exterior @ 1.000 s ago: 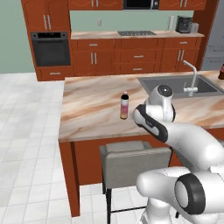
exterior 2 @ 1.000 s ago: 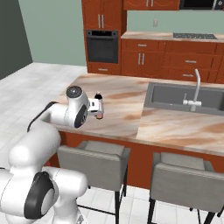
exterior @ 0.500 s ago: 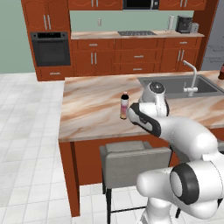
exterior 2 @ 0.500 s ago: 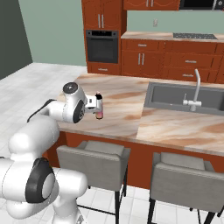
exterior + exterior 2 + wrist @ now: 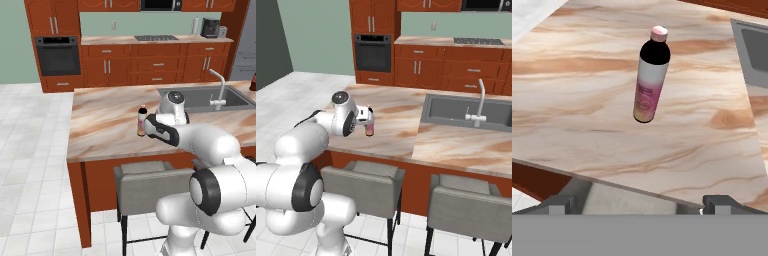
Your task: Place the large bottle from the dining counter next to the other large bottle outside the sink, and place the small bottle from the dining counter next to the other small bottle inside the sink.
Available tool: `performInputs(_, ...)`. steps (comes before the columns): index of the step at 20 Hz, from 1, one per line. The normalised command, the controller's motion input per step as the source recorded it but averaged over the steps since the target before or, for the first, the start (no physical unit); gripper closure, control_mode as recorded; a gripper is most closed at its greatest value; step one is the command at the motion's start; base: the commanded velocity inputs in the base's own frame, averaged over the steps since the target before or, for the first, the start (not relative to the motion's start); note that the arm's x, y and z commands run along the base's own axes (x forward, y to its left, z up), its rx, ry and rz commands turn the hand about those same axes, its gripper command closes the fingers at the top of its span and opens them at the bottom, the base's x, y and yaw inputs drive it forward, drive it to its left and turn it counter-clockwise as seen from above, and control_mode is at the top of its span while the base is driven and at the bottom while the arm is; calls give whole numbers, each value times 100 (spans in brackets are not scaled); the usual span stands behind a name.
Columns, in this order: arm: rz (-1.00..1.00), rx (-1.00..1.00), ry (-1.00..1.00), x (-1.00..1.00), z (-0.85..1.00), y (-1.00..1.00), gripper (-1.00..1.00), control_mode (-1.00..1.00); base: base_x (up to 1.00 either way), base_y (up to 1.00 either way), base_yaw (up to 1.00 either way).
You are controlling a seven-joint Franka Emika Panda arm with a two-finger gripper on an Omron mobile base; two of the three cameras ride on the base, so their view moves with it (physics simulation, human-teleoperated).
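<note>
Marbled dining counter (image 5: 105, 125) carries upright gradient bottle (image 5: 649, 80).

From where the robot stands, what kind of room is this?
A home kitchen, rendered by computer: a marbled counter with a sink and faucet, a wall oven, wood cabinets and grey stools.

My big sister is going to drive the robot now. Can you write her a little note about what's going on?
Gripper: open, holding nothing, close beside the gradient bottle, not touching it.
Gradient bottle: upright on the dining counter, left of the sink.
A dark bottle stands at the far right, past the sink; too small to tell more.
Done: nothing moved yet.
Left: grasp the gradient bottle, carry it beside the big bottle outside the sink, then the small-bottle job.
</note>
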Motion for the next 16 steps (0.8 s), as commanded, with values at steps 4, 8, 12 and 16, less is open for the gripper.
performInputs(4,0,0,-1,24,0,0,-100,-100,0,0,0)
performInputs(8,0,0,-1,20,0,0,-100,-100,0,0,0)
performInputs(12,0,0,0,28,0,0,-100,-100,0,0,0)
performInputs(16,0,0,0,29,0,0,-100,-100,0,0,0)
